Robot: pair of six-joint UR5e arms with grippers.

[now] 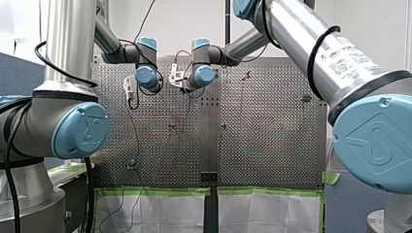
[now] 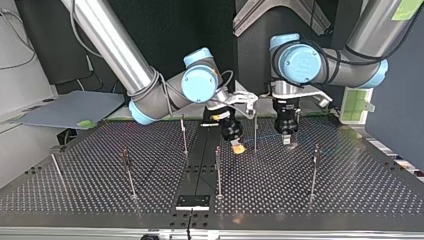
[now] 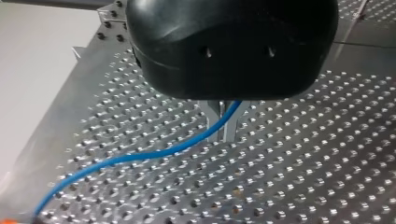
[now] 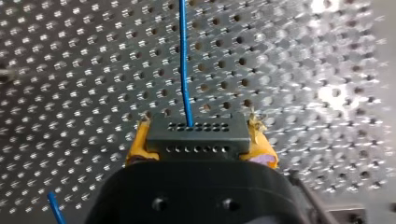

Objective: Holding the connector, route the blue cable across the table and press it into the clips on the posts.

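- Reading largest first: the perforated table [image 2: 100, 165] carries thin posts [image 2: 218, 170]. The clips are too small to make out, and no blue shows on any post.
- My right gripper [image 4: 201, 140] has its yellow pads clamped on the black connector [image 4: 198, 133], high over the table by the middle posts.
- My left gripper [image 3: 223, 126] is just beside it, with its metal fingers pinching the blue cable [image 3: 140, 156].
- The cable trails loose over the table between the two.
- Judgement: both grasps are done, routing has barely started, and every clip is still to do.
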